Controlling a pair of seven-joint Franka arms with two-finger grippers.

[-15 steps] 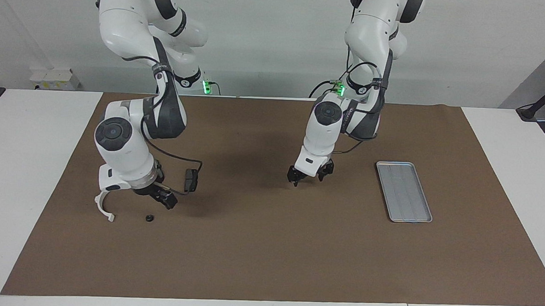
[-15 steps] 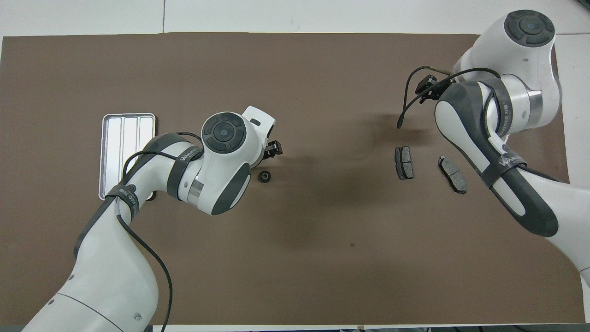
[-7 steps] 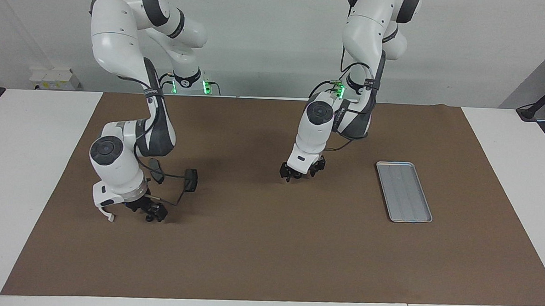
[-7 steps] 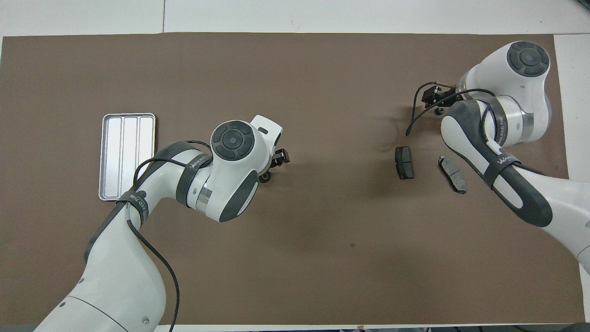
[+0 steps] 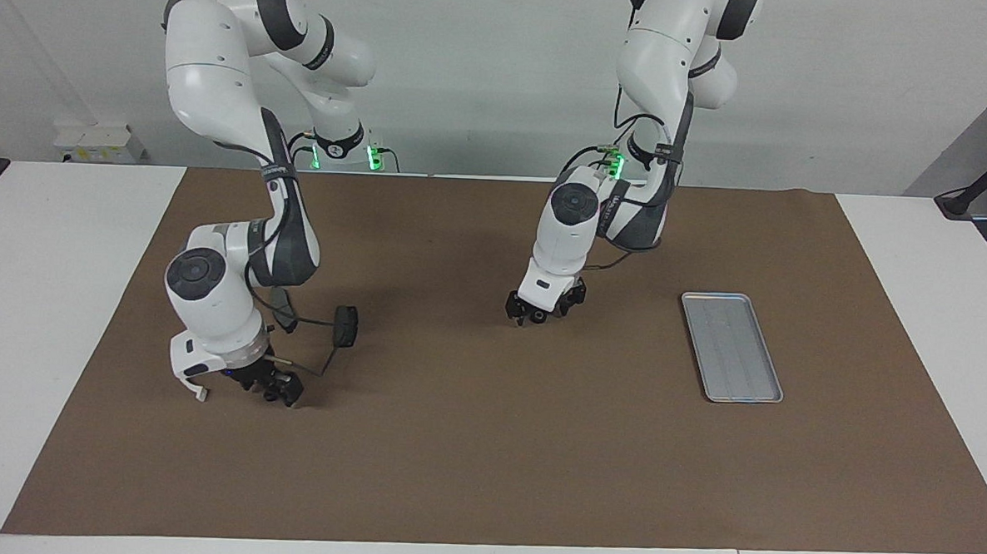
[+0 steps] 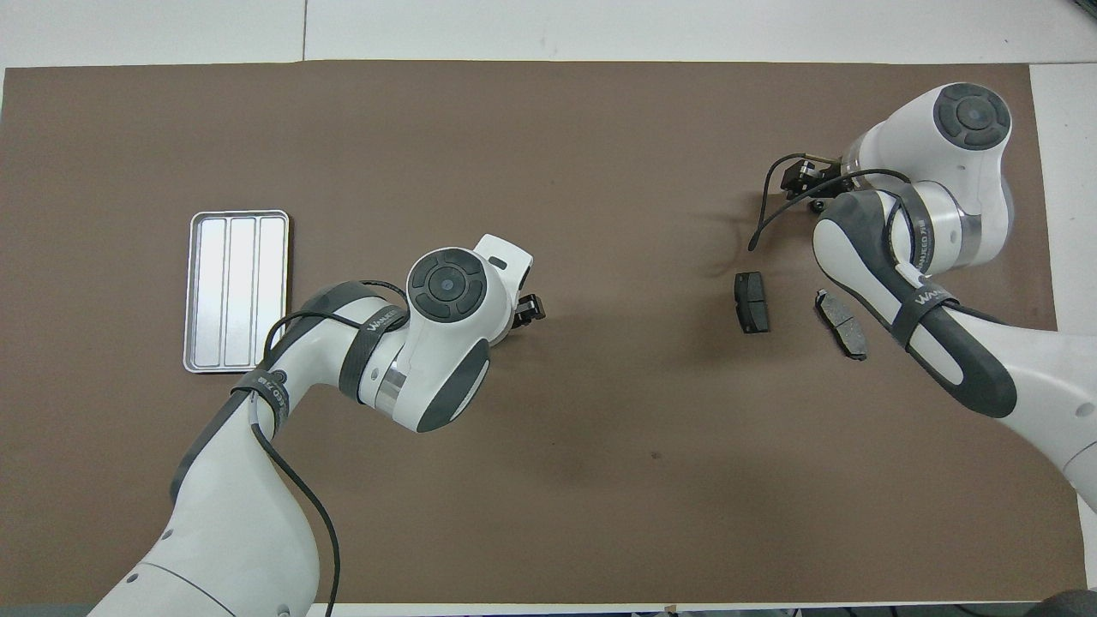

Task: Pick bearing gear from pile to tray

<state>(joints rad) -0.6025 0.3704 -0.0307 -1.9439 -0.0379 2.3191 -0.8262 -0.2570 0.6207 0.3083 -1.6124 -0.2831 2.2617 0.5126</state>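
The bearing gear [image 5: 270, 396], a small black ring, lies on the brown mat at the right arm's end, beside a white curved bracket [image 5: 197, 391]. My right gripper [image 5: 274, 390] is down at the mat with its fingers open around the ring; from overhead the ring [image 6: 818, 206] shows just under the hand. Two dark brake pads [image 6: 752, 302] [image 6: 842, 324] lie nearer the robots than the ring. The silver tray [image 5: 732, 346] sits at the left arm's end. My left gripper [image 5: 542, 310] hangs open, low over the middle of the mat.
The brown mat [image 5: 485, 460] covers most of the white table. A loose black cable [image 5: 323, 369] loops from the right wrist past one brake pad [image 5: 345, 326].
The right gripper has dropped to the mat and moved over the black ring, which lay beside it before. The left gripper has sunk lower and drifted toward the right arm's end.
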